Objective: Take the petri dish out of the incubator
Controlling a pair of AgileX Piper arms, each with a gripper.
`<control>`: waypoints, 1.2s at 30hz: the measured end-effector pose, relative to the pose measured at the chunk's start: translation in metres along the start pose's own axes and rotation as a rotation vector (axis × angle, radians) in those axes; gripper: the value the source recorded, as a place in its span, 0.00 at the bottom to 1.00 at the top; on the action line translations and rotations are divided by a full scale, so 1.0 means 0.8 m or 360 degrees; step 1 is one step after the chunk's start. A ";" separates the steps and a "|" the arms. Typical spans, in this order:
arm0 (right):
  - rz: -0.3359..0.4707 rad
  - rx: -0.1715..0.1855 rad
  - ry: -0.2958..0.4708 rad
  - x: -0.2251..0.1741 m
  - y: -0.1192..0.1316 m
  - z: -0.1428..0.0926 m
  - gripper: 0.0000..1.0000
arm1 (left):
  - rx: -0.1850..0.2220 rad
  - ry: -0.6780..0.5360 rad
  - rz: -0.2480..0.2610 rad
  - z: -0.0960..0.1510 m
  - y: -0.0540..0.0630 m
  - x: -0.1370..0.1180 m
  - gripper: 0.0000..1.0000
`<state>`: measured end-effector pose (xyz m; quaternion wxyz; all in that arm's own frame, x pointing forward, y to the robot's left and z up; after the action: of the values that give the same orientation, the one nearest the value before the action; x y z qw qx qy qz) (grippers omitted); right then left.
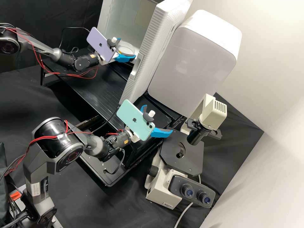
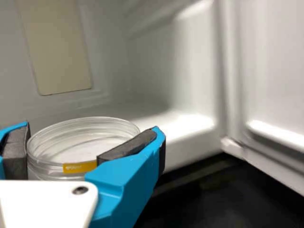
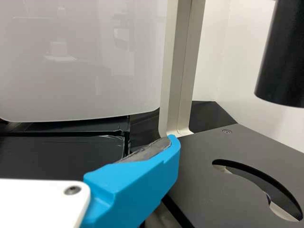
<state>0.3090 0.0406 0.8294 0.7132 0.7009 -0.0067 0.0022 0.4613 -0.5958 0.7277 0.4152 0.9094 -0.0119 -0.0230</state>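
Observation:
A clear petri dish (image 2: 78,142) with a small yellow label sits between the two blue fingers of my left gripper (image 2: 76,149), which is shut on it. In the high view this gripper (image 1: 125,53) holds the dish (image 1: 127,48) at the mouth of the open white incubator (image 1: 117,19), just above its floor. The incubator's pale inner walls (image 2: 156,71) rise behind the dish. My right gripper (image 1: 160,131) is open and holds nothing, low beside the microscope stage; one of its fingers (image 3: 142,171) shows over the stage edge.
The incubator door (image 1: 152,47) stands open to the right of the dish. A large white box (image 1: 196,57) is next to it. A microscope (image 1: 177,177) with a black stage (image 3: 228,161) stands at the front right. A black ribbed tray (image 1: 104,91) lies under both arms.

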 end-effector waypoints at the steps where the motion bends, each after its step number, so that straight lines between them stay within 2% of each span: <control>1: 0.0000 0.0000 0.0000 0.000 0.000 0.000 1.00 | 0.0016 -0.0033 -0.0009 0.003 -0.001 -0.008 0.00; 3: 0.0000 0.0000 0.0000 0.000 0.000 0.000 1.00 | 0.0069 -0.0119 -0.0031 0.012 -0.003 -0.027 0.00; 8: 0.0000 0.0000 0.0000 0.000 0.000 0.000 1.00 | 0.0105 -0.0320 -0.0143 0.028 -0.016 -0.080 0.00; 16: 0.0000 0.0000 0.0000 0.000 0.000 0.000 1.00 | 0.0091 -0.0539 -0.0251 0.037 -0.023 -0.155 0.00; 20: 0.0000 0.0000 0.0000 0.000 0.000 0.000 1.00 | 0.0075 -0.0586 -0.0238 0.036 -0.026 -0.185 0.00; 26: 0.0000 0.0000 0.0000 0.000 0.000 0.000 1.00 | 0.0042 -0.0640 -0.0258 0.029 -0.037 -0.232 0.00; 31: 0.0000 0.0000 0.0000 0.000 0.000 0.000 1.00 | 0.0045 -0.0701 -0.0247 0.024 -0.041 -0.268 0.00; 36: 0.0000 0.0000 0.0000 0.000 0.000 0.000 1.00 | 0.0039 -0.0733 -0.0255 0.018 -0.042 -0.286 0.00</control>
<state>0.3090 0.0406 0.8294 0.7132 0.7009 -0.0067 0.0022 0.2320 -0.5757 0.7001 0.3874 0.8831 -0.0343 -0.2624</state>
